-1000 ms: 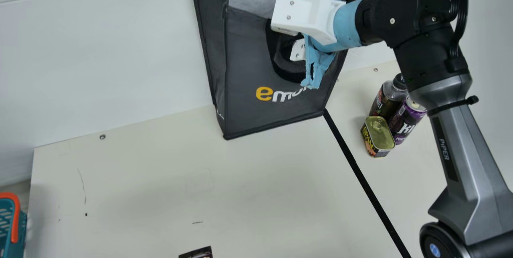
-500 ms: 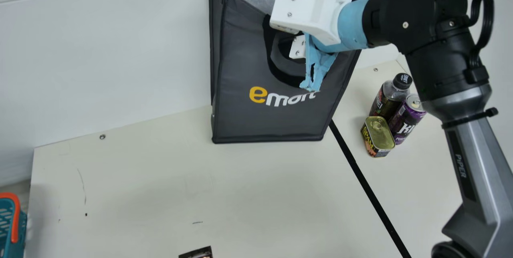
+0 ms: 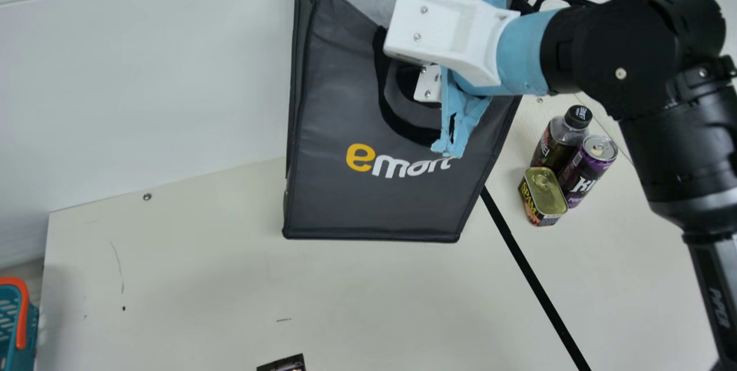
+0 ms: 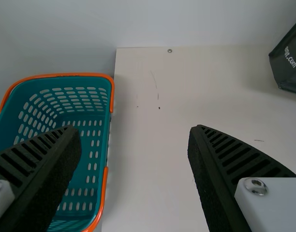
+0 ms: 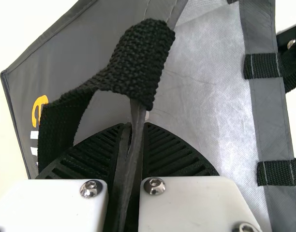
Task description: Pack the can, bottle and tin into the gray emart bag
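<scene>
My right gripper (image 3: pixel 440 34) is at the upper part of the gray emart bag (image 3: pixel 374 198) in the main view. In the right wrist view, that gripper (image 5: pixel 133 128) is shut on the bag's top edge, beside a black strap, with the pale lining (image 5: pixel 201 96) on one side. The bottle (image 3: pixel 555 146), purple can (image 3: pixel 580 175) and gold-topped tin (image 3: pixel 544 195) stand close together right of the bag. My left gripper (image 4: pixel 133 137) is open with nothing between its fingers in the left wrist view, where part of the bag (image 4: pixel 290 65) also appears.
A teal basket with orange handles (image 4: pixel 51 82) stands beside the table (image 4: pixel 153 169). The cream tabletop (image 3: pixel 201 279) has a black line (image 3: pixel 530 273) across it. A small dark object (image 3: pixel 285 364) is at the main view's bottom edge.
My right gripper has kept its hold while the bag's bottom has come nearer the table's front and swung left. The right arm's upper joints have shifted right. Bottle, can and tin have stayed put.
</scene>
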